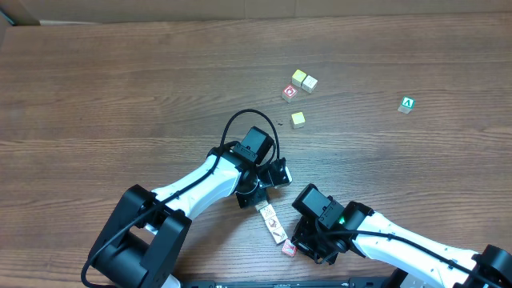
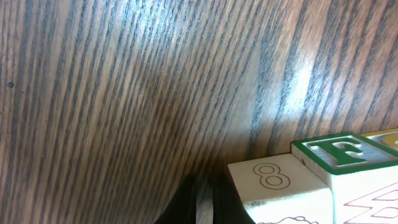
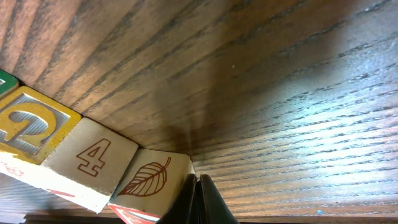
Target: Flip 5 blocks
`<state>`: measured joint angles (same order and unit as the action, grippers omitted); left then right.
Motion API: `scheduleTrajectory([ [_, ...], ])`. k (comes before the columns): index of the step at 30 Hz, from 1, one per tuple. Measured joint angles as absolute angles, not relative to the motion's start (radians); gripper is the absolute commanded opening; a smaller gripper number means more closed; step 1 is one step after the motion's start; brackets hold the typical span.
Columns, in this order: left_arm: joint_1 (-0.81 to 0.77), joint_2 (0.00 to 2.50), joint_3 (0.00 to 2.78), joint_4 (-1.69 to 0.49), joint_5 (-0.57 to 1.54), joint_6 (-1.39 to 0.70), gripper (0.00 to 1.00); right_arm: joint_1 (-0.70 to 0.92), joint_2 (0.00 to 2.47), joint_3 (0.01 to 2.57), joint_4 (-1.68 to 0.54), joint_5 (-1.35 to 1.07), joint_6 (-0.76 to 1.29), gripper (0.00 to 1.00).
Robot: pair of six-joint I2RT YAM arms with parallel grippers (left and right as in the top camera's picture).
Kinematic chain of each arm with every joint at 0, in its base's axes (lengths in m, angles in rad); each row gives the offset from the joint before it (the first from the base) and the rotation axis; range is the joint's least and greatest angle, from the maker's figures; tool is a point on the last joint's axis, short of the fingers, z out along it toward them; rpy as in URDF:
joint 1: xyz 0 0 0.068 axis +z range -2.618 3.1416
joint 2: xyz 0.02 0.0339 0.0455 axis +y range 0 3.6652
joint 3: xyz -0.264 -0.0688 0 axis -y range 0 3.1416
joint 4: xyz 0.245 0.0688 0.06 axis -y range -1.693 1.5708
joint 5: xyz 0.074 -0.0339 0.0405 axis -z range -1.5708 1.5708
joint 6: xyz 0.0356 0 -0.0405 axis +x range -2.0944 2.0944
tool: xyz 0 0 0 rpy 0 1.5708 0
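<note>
Lit evenly and sharply from overhead. Caught pale glare streaks across the table (image 2: 155, 25) in wrist views, blurred softly up close.

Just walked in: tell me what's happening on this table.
Both arms are down at a short row of blocks near the robot's edge of the table. The left hand and right hand are shut and empty, one at each end of the row. A red-marked block, yellow-topped blocks and a green block lie loose farther back.
</note>
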<state>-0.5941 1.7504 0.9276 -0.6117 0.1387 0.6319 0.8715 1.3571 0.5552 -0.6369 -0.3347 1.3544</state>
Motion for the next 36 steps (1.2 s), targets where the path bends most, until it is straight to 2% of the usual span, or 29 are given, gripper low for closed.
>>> scheduleTrajectory([
  [17,-0.594,1.75,0.928,-0.612,0.138,0.632,0.04,0.896,1.357,0.555,-0.695,-0.311,1.371,0.04],
  [24,-0.594,1.75,0.928,-0.612,0.138,0.632,0.04,0.972,1.357,0.555,-0.662,-0.311,1.418,0.04],
  [36,-0.594,1.75,0.928,-0.612,0.139,0.632,0.04,0.977,1.357,0.555,-0.621,-0.319,1.471,0.04],
])
